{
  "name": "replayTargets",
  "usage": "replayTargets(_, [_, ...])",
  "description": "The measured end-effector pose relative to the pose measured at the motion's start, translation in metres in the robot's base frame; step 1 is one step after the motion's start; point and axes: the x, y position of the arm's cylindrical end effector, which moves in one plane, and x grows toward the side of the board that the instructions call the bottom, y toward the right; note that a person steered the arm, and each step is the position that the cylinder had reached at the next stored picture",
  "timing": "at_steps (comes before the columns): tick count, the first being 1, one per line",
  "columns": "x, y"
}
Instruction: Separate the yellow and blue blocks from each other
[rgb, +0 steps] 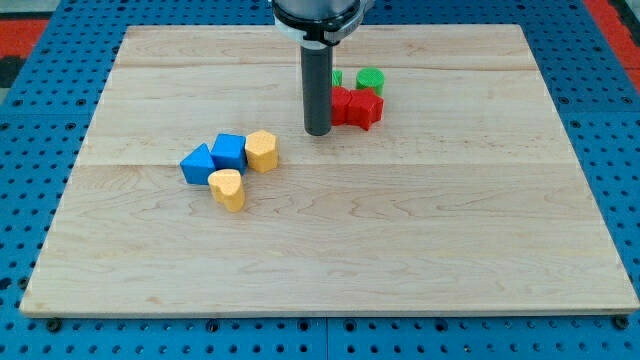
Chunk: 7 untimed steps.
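Observation:
A blue triangular block (198, 163) and a blue cube (230, 151) sit side by side left of the board's middle. A yellow hexagonal block (262, 151) touches the cube's right side. A second yellow heart-like block (228, 189) lies just below the blue pair, touching them. My tip (318, 130) stands on the board to the right of this cluster, about a block's width from the upper yellow block, and just left of the red blocks.
Two red blocks (356, 107) lie right of my tip, touching each other. A green block (370, 80) sits above them, and another green block (337, 78) peeks out behind the rod. The wooden board (450, 240) rests on a blue pegboard.

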Motion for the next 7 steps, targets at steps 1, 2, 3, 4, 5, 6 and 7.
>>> replayTargets(1, [0.000, 0.000])
replayTargets(2, [0.000, 0.001])
replayTargets(3, [0.000, 0.001])
replayTargets(4, [0.003, -0.027])
replayTargets(5, [0.017, -0.060])
replayTargets(6, [0.040, -0.079])
replayTargets(7, [0.037, -0.079])
